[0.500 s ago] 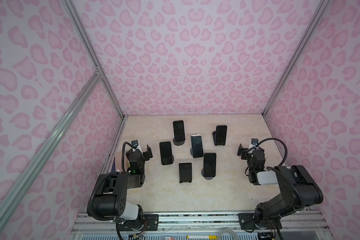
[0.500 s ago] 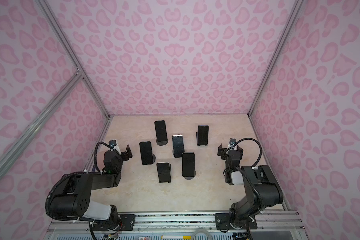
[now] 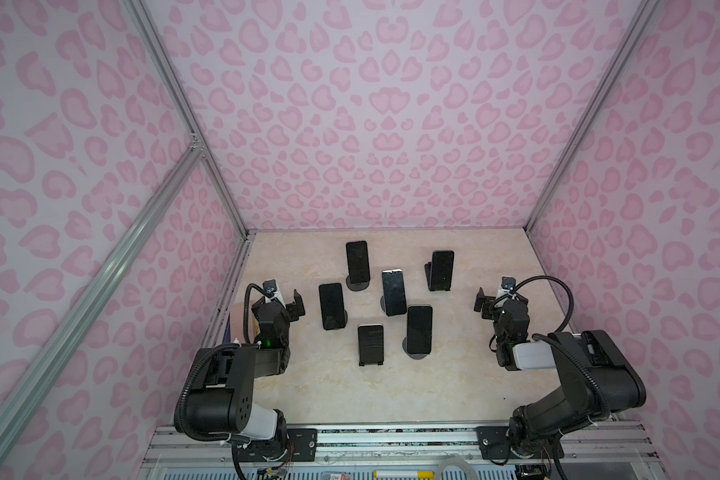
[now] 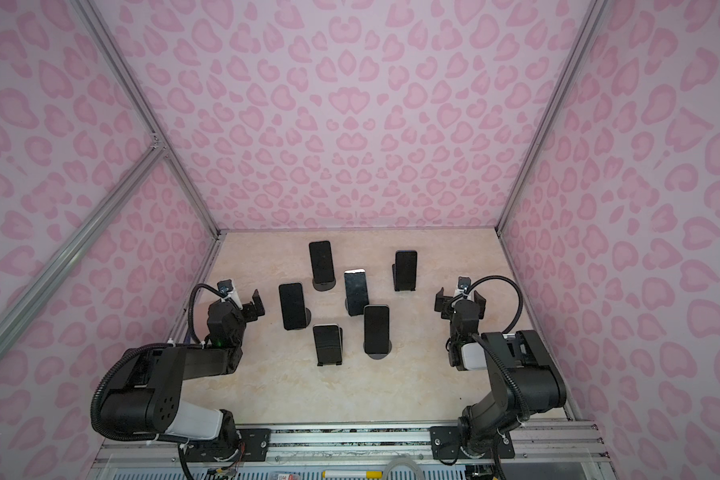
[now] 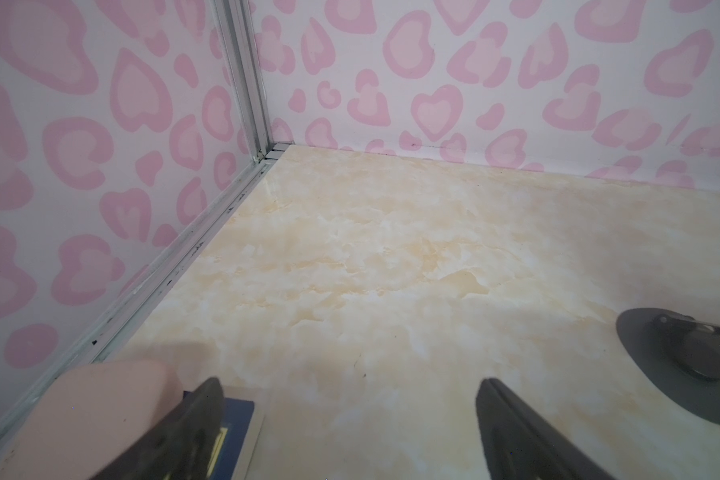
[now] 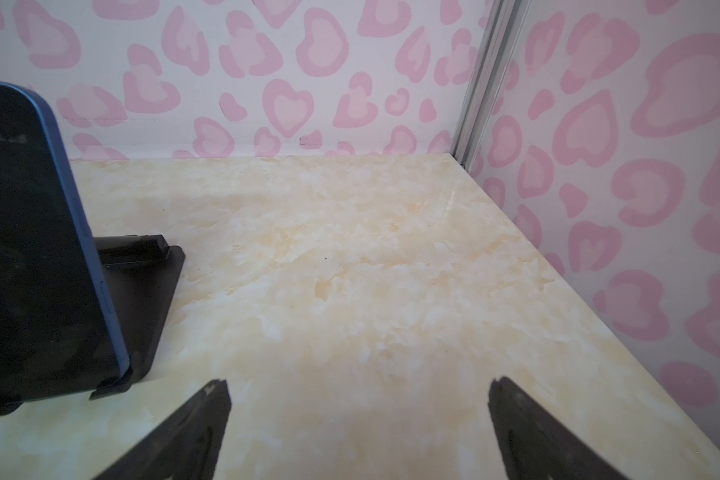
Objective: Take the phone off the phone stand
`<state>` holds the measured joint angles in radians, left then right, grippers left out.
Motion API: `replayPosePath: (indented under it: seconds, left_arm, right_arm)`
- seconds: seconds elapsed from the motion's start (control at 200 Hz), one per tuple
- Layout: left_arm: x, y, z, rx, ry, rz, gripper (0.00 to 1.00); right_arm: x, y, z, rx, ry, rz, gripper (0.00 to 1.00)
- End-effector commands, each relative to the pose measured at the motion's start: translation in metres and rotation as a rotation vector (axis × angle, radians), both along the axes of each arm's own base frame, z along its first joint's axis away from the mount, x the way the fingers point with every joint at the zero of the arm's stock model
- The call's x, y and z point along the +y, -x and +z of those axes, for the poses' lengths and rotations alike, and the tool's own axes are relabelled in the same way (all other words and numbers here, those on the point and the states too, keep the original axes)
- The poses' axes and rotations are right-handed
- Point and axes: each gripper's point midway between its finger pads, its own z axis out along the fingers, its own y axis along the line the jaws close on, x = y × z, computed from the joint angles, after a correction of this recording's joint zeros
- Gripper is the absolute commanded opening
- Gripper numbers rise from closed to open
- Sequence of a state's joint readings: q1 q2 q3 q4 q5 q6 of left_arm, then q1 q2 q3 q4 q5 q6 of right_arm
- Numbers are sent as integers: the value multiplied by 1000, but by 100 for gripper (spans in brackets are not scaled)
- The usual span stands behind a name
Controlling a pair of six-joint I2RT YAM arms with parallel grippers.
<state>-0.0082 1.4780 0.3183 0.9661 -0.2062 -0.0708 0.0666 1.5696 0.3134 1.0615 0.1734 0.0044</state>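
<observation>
Six dark phones are propped upright mid-table [image 3: 454,374] between the arms: far-left phone [image 3: 357,262], far-right phone [image 3: 442,270], centre phone [image 3: 393,292], left phone [image 3: 331,306], near phone [image 3: 370,343], near-right phone [image 3: 419,328]. None is touched. Left gripper [image 3: 284,301] is held by the left wall, jaws spread, nothing grasped. Right gripper [image 3: 497,300] is held at the right, jaws spread wide, empty. The far-right phone's blue edge and its folding stand [image 6: 142,291] are seen near it in the right wrist view.

On beige marbled table [image 5: 391,270], by pink-patterned wall [image 5: 80,145]: pink block [image 5: 100,415] just beside blue box [image 5: 240,415].
</observation>
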Motion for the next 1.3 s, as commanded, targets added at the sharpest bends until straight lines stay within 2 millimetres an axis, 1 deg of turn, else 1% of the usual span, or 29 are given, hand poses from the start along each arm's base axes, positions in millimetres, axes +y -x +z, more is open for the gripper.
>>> replayPosePath:
  seconds: [0.0, 0.93, 1.03, 1.295]
  left_arm:
    - [0, -3, 10, -37, 0, -1, 98]
    - [0, -3, 10, -37, -1, -1, 98]
    - [0, -3, 9, -36, 0, 0, 98]
    - [0, -3, 10, -39, 1, -1, 98]
  right_arm:
    - [-2, 4, 5, -29, 33, -24, 100]
    - [-2, 5, 7, -40, 42, -34, 100]
    - [-2, 8, 8, -51, 52, -47, 100]
    - [-1, 4, 6, -34, 34, -30, 100]
